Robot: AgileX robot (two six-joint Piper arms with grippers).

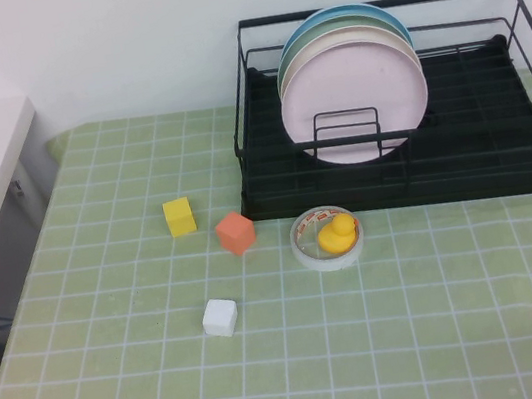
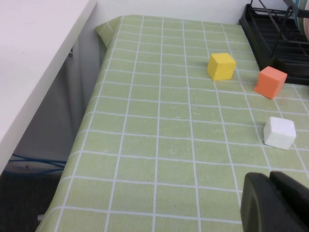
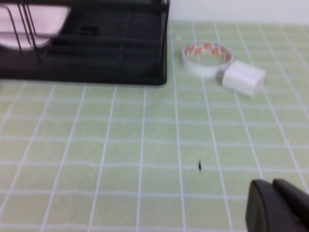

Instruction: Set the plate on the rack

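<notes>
Green checked table; plate upright in rack, rigid, slick, breakable; take by rim. Left gripper, right gripper raised, fingers together, empty.

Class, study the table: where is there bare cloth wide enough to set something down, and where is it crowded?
Free: the near stretch of cloth below the white cube, and the near right below the rack. Crowded: the strip in front of the rack, holding the yellow cube, orange cube and tape ring with its duck. The left gripper and right gripper hang above the cloth.
</notes>
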